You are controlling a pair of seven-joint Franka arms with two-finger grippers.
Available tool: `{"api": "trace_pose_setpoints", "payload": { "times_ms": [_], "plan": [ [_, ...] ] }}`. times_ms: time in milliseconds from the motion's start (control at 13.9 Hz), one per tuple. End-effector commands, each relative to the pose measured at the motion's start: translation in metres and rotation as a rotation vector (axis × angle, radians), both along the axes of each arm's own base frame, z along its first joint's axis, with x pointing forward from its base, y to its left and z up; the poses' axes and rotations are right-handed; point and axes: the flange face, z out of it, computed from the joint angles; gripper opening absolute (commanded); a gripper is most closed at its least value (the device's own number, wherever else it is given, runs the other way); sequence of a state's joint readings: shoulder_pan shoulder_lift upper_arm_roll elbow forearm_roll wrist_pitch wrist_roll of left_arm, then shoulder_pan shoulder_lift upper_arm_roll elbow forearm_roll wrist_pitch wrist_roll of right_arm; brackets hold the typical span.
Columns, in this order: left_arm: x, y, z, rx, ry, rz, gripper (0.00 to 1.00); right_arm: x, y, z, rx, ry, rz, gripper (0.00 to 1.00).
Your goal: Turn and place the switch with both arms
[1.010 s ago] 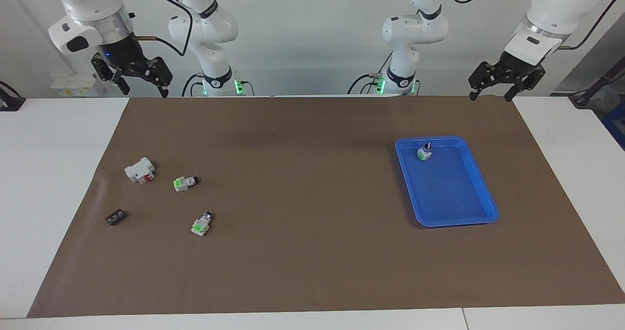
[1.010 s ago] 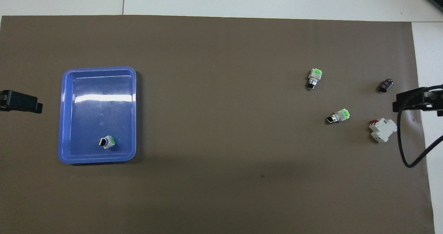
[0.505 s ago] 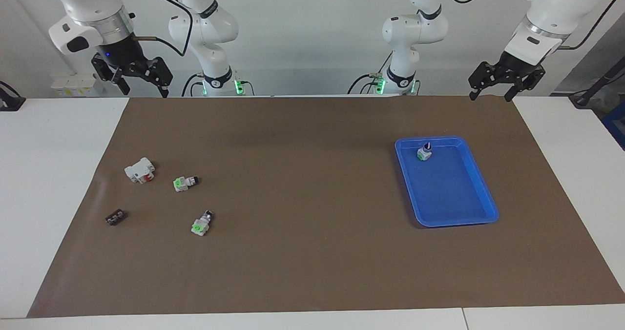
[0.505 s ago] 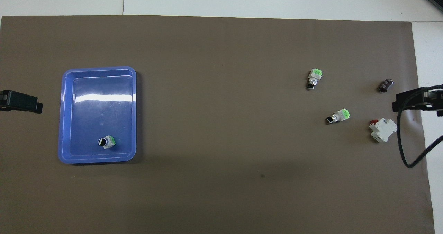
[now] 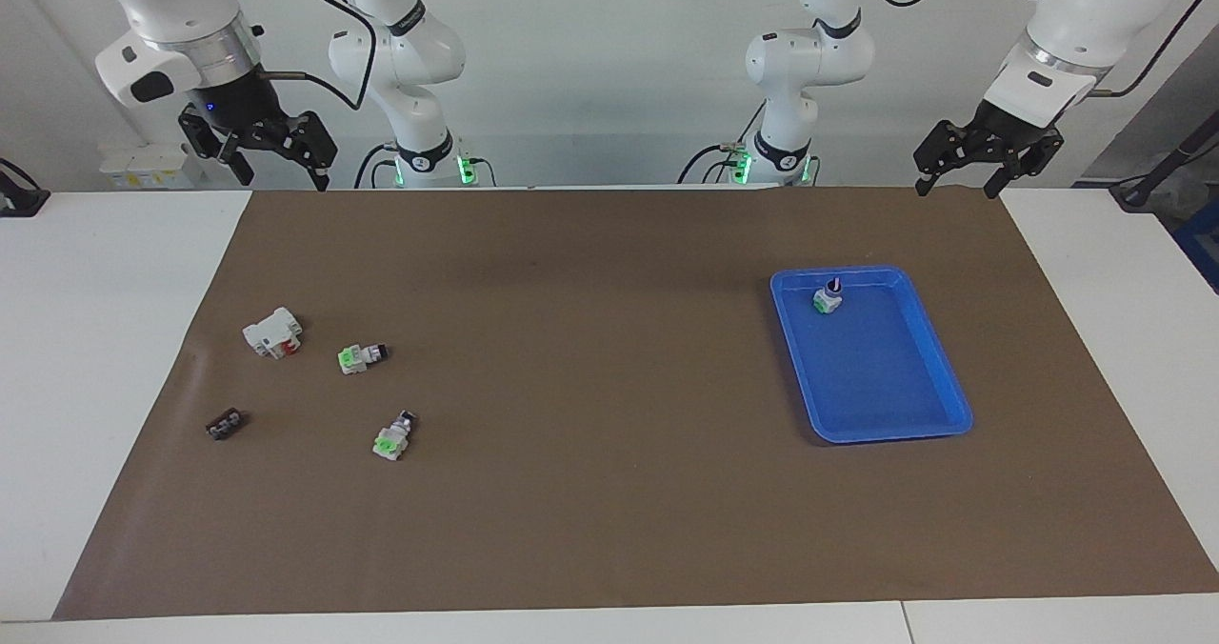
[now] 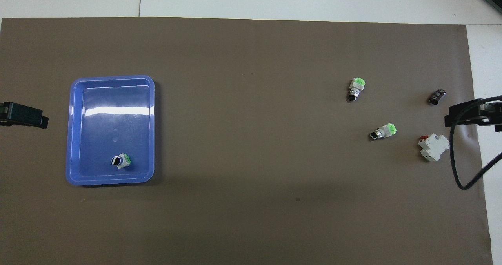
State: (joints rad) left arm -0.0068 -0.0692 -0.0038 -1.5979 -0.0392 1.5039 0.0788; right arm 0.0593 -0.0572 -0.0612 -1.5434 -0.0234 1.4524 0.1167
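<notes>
One switch point(image 5: 829, 298) point(image 6: 120, 161) stands in the blue tray point(image 5: 881, 382) point(image 6: 113, 120), in the corner nearest the robots, black knob up. Two more switches lie on their sides on the brown mat toward the right arm's end: one point(image 5: 362, 356) point(image 6: 382, 131) nearer the robots, the other point(image 5: 393, 437) point(image 6: 356, 88) farther out. My right gripper point(image 5: 281, 175) point(image 6: 468, 114) hangs open and empty over its end of the mat, about midway along that side. My left gripper point(image 5: 956, 189) point(image 6: 24, 116) hangs open and empty over the mat's other end, about midway along that side. Both arms wait.
A white block with a red part point(image 5: 273, 332) point(image 6: 433, 147) lies beside the nearer loose switch, toward the right arm's end. A small black piece point(image 5: 226, 425) point(image 6: 437, 96) lies farther from the robots than the block. A black cable point(image 6: 457, 167) hangs by the right gripper.
</notes>
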Motion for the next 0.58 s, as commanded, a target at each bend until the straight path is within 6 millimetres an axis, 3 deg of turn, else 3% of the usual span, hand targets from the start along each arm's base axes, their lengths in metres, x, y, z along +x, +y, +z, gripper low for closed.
{"api": "trace_pose_setpoints", "payload": {
  "times_ms": [0,505],
  "plan": [
    [-0.0089,0.0022,0.0011,0.013,0.001,-0.004,1.0,-0.0043,0.0001,0.0005,0.014,0.007,-0.012,1.0],
    [-0.0089,0.0022,0.0011,0.013,0.001,-0.004,1.0,-0.0064,0.0008,-0.0007,0.015,0.012,-0.003,1.0]
  ]
}}
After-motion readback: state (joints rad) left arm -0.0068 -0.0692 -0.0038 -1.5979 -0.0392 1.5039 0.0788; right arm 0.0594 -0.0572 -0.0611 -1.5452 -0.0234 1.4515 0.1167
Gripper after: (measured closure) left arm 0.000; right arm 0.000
